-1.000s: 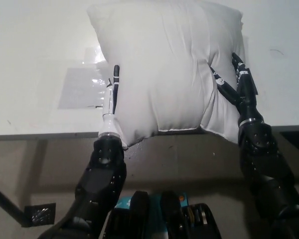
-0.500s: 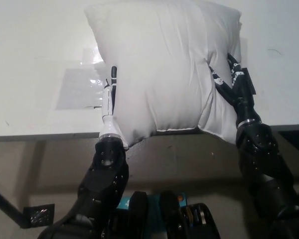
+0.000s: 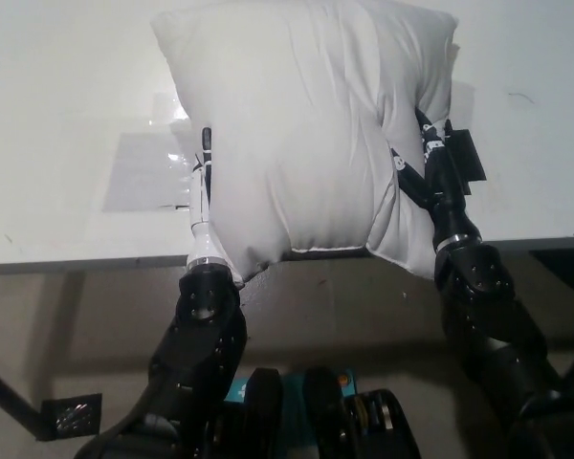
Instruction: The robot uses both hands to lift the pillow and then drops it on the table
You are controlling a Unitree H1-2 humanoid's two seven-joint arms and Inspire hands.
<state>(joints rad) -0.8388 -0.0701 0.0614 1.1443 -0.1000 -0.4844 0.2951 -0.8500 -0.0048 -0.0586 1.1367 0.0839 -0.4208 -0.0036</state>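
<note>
The black fingers [image 3: 430, 153] of the right hand [image 3: 438, 177] are pressed into the right side of the pillow [image 3: 301, 124], sinking a deep crease into the fabric, so they are clamped against it. On the other side, a black finger [image 3: 207, 153] of the left hand [image 3: 203, 196] lies flat and straight along the pillow's left edge, pressing in from that side; most of that hand is tucked behind the bulging fabric. So the white pillow is squeezed between the two hands, lying more or less flat and puffed out in the middle. Its lower corners hang past the near edge of the counter [image 3: 57, 115], one beside each wrist, and its upper part reaches well back over the white counter top. Whether the pillow's underside is touching the counter or held clear of it cannot be told from here. To the left of the pillow, a clear plastic sheet [image 3: 143, 172] lies flat on the counter, shiny in places, with its right edge near the left hand. Below the counter edge the floor [image 3: 67, 325] is a dull brown.
</note>
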